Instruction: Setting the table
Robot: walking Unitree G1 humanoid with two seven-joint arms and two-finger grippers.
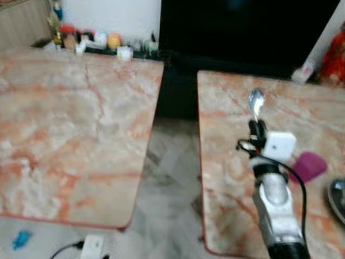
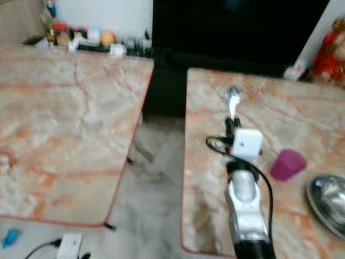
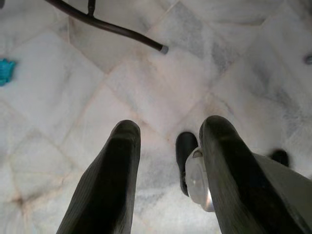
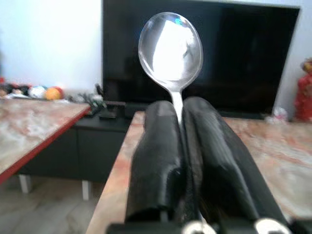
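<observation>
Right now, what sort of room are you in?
Probably a home living or dining room: two marble-topped tables, a big dark TV screen on a low cabinet, marble tile floor. Right hand holds a spoon.

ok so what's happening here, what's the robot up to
The robot's right end effector is shut on a metal spoon, holding it over the right-hand marble table with the bowl of the spoon pointing away from the robot. A purple cup stands on that table, beside a metal bowl near the table's edge. The left end effector hangs open over the tiled floor, holding nothing.
</observation>
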